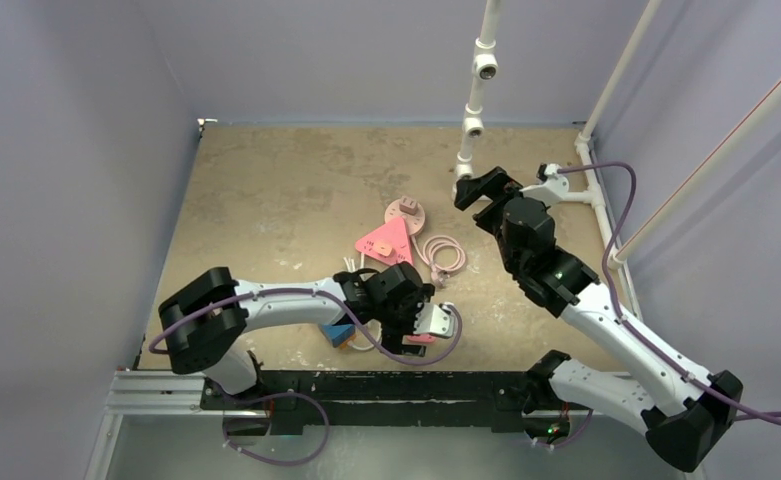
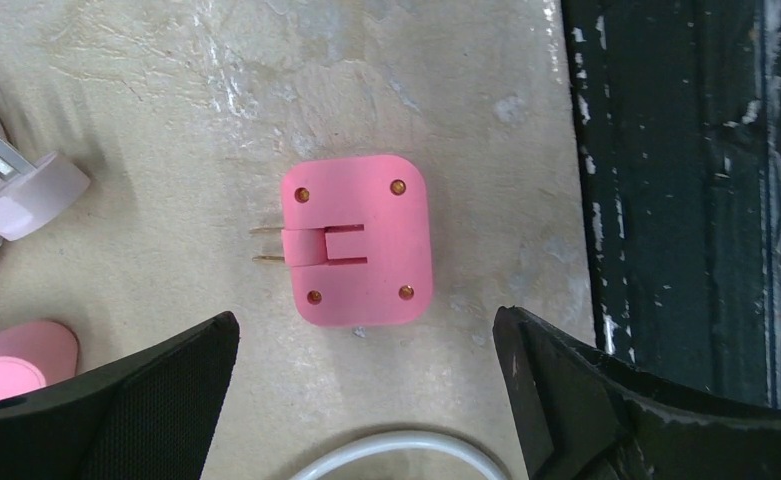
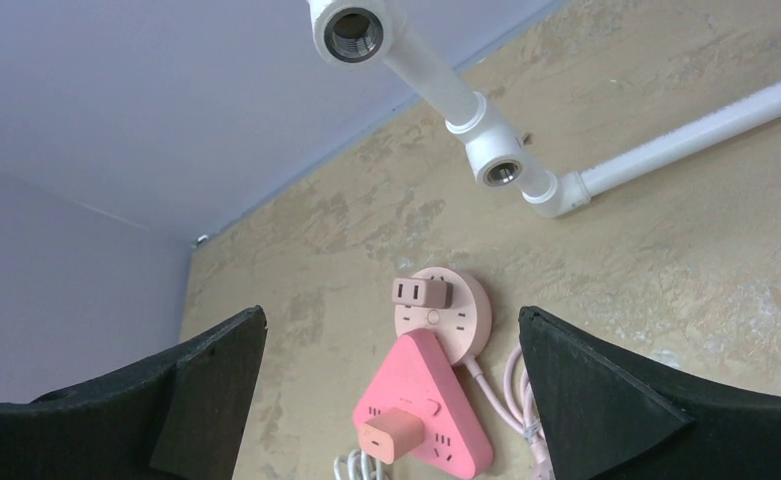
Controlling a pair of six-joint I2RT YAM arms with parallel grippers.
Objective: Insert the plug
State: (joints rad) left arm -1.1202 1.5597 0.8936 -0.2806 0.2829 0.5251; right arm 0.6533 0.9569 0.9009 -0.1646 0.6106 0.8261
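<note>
- Left jaws stand wide and hold nothing; their black tips frame the pink plug (image 2: 357, 254) from either side without touching it
- pink plug lies flat on the counter (image 2: 446, 90), close to the near edge, just beside the dark rail (image 2: 686, 200); its two prongs (image 2: 266, 245) point away from that rail; four small brass dots sit at its corners
- white cable (image 2: 396, 450) curves between the left jaws, near the plug but apart from it
- pale plug (image 2: 31, 195) with metal pins lies further in from the near edge, well apart from the pink plug
- blue block (image 1: 339, 334) sits on the counter at the near edge, under the left arm (image 1: 266, 305)
- right jaws also stand wide and hold nothing, raised over the far right part of the counter
- triangular power strip (image 3: 421, 375) lies near the counter's middle with a salmon charger (image 3: 393, 437) plugged into it
- round power strip (image 3: 461, 325) touches the triangle's far tip and carries a small plug (image 3: 419, 292)
- coiled pink cord (image 3: 516, 400) lies just beside both strips
- white pipes (image 3: 486, 120) rise over the far right corner
</note>
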